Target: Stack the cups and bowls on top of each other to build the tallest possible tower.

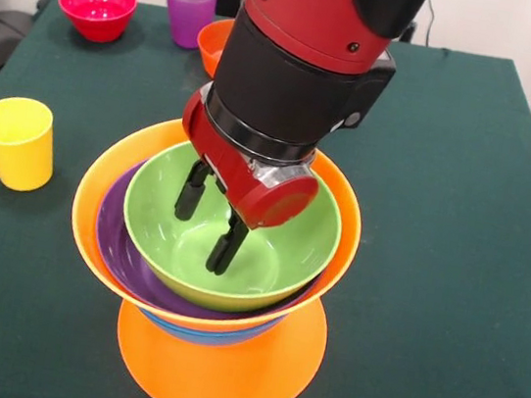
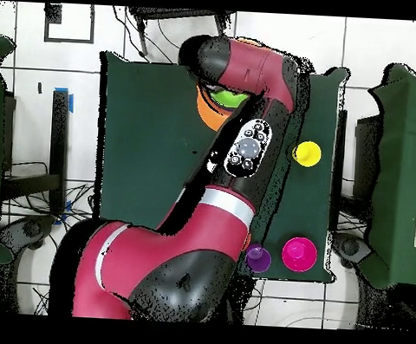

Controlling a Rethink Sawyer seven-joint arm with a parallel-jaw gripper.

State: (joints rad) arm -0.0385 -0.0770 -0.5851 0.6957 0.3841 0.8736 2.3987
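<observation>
Sitting near the front of the worktop (image 1: 465,188), the tower (image 1: 211,271) is made of an upside-down large orange bowl (image 1: 217,370) at the base, a blue bowl (image 1: 197,331) showing only as a thin rim above it, then a second large orange bowl (image 1: 99,186) upright, a wide purple bowl (image 1: 121,243) nested inside that, and a green bowl (image 1: 239,245) on top, tilting a little. You are holding the claw (image 1: 205,220) down inside the green bowl with its two black fingers (image 1: 190,193) standing apart and nothing between them; they are hanging just above the bowl's floor, and the bowl is otherwise empty. By my reading you are finishing the placing of the green bowl, so your next move is calling for a straight lift clear of its rim without nudging the leaning pile, then a reach for another piece. Waiting well apart are the yellow cup (image 1: 16,142) off to one side, and at the far edge the pink-red bowl (image 1: 96,9), the purple cup (image 1: 189,10) and a small orange-red bowl (image 1: 211,43) partly hidden by the arm; all are looking empty.
</observation>
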